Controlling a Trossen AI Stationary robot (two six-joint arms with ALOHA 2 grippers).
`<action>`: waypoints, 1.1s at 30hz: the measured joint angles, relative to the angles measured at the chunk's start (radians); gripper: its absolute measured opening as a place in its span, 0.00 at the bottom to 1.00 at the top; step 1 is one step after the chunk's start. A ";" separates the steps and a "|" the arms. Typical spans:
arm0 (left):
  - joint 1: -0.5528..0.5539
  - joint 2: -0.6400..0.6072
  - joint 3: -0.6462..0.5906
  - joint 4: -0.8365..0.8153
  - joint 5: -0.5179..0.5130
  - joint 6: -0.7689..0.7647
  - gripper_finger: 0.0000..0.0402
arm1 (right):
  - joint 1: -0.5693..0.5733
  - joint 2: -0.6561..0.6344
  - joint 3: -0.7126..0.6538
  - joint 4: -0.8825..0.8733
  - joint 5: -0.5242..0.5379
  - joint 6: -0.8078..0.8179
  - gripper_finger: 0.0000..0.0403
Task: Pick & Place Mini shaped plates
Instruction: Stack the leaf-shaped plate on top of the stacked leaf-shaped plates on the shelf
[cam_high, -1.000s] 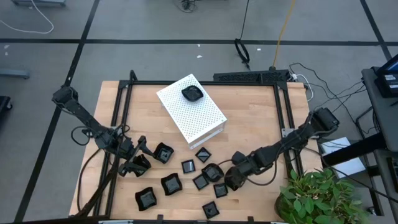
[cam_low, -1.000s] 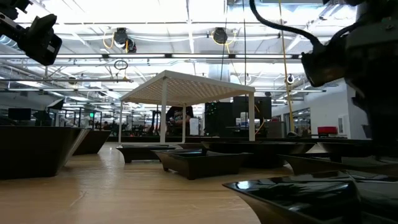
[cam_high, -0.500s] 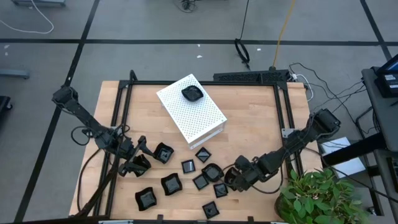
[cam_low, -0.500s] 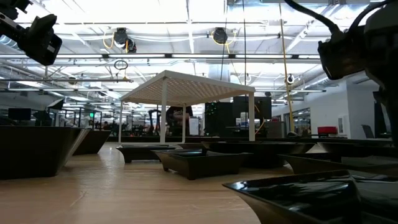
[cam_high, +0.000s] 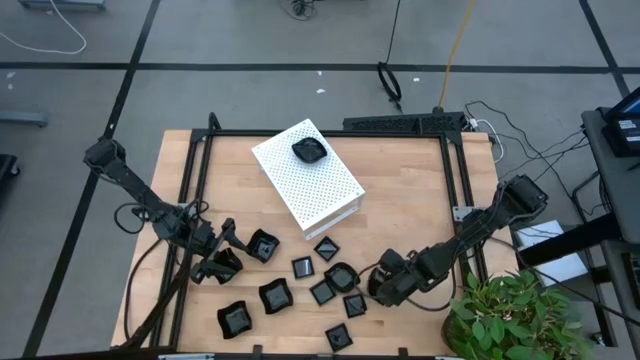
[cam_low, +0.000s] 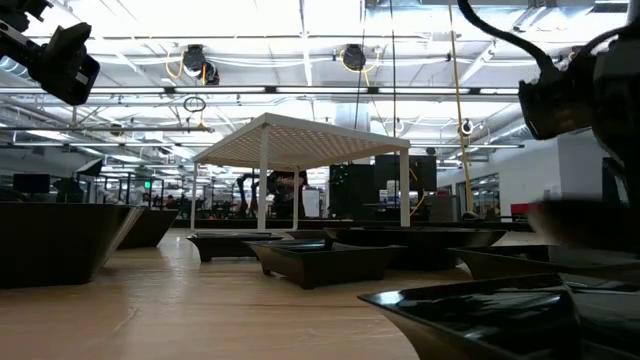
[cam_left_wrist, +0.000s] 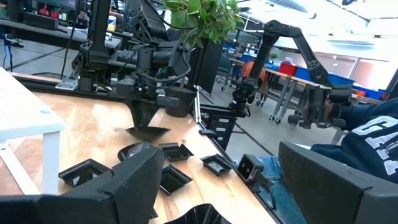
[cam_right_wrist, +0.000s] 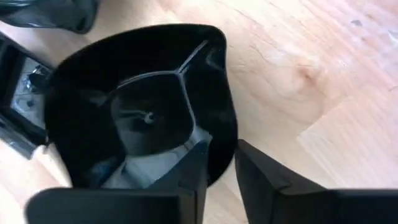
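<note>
Twelve mini shaped plates (cam_high: 302, 267) to count from above. One (cam_high: 310, 150) on top of the box, one at the right gripper's fingertips, ten on the table (cam_high: 410, 190); of those ten, five clustered by the right gripper (cam_high: 372, 290), one (cam_high: 340, 338) at the near edge, four on the left gripper's (cam_high: 215, 262) side. Too small to sort by shape. One white perforated box (cam_high: 320, 190). Two dark arms, one gripper each, so two grippers. One leafy potted plant (cam_high: 510, 315) at the table's corner.
</note>
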 joint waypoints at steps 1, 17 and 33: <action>0.000 0.000 0.000 0.000 0.000 0.000 0.81 | 0.000 0.000 -0.009 0.017 0.000 -0.003 0.13; 0.000 0.000 0.000 0.000 0.000 0.000 0.81 | -0.058 -0.069 -0.024 0.096 0.108 -0.254 0.00; 0.000 0.000 0.000 0.000 0.000 0.000 0.81 | -0.184 -0.405 -0.023 0.283 0.468 -0.811 0.00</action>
